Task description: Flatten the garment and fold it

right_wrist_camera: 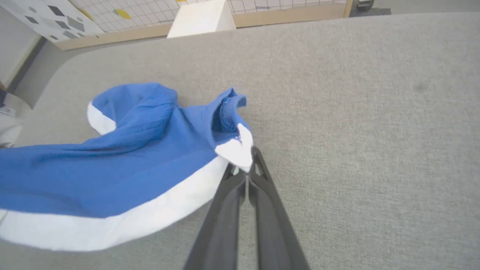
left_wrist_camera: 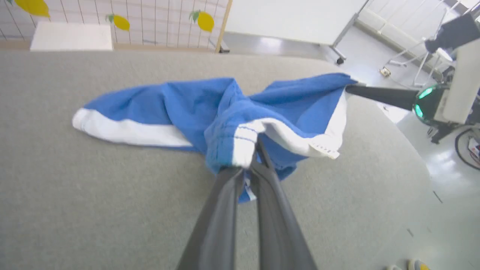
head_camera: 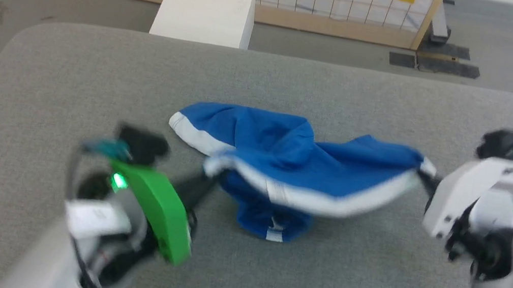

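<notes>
Now, garments: I count one, bright blue jersey shorts (head_camera: pixel 294 163), white-trimmed.
Grippers: two; left gripper (left_wrist_camera: pixel 252 159), right gripper (right_wrist_camera: pixel 248 167) both pinch its trim.

The garment (right_wrist_camera: pixel 93 176) is cut off at left in the right wrist view.

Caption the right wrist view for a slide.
Dark-fingered right gripper shut on the white-trimmed corner of bright blue soft jersey shorts over a grey fabric table.
</notes>
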Available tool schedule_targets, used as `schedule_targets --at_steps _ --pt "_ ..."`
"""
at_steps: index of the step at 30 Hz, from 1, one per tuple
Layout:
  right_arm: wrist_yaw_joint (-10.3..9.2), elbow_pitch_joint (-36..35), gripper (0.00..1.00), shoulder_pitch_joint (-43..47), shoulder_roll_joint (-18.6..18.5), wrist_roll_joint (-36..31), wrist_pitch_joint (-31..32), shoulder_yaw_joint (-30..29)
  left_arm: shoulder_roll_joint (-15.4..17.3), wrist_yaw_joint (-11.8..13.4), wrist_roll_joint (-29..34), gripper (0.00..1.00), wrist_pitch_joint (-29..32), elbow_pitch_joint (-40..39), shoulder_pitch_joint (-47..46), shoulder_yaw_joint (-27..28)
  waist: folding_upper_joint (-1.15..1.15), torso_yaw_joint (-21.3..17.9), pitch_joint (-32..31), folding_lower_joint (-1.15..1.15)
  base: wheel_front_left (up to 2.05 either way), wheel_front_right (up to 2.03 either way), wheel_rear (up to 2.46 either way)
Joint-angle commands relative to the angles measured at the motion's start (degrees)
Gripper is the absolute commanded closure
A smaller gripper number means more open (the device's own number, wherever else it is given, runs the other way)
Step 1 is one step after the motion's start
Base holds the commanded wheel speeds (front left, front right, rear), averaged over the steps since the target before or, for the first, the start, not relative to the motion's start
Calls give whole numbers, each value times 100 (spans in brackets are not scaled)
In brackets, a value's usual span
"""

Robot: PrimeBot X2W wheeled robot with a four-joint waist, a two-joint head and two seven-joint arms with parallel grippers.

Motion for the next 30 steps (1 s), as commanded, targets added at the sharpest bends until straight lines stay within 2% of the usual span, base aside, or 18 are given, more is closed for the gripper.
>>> schedule_targets --at_steps 1,6,13,17,21,28,30 --pt "-8 -194 100 -267 -1 281 67 -84 75 -34 -183 100 65 -142 -396 193 0 21 -139 0 0 0 0" --pt "-8 -847 100 -1009 -3 997 518 -393 350 -38 -485 100 440 -237 -1574 682 0 -55 -384 0 0 0 0" --pt "-8 -1288 100 -2193 -2 2030 1037 -1152 761 61 -381 100 898 269 -3166 1018 0 -210 -466 0 0 0 0" --pt "-8 -1101 100 -2675 -2 2100 1021 -1323 1003 102 -123 100 1039 655 -3701 1016 0 -311 -241 0 0 0 0" --pt "-8 -679 100 -3378 -2 1938 799 -1486 1324 40 256 100 1157 1095 -4302 865 0 -432 331 0 0 0 0" --pt "-8 500 100 -4777 -2 1427 -140 -1398 1593 -47 741 100 804 1859 -5443 735 0 -719 1387 0 0 0 0" --pt "-8 805 100 -5155 -2 1245 -517 -1336 1545 -26 832 100 532 2048 -5756 778 0 -772 1613 0 0 0 0"
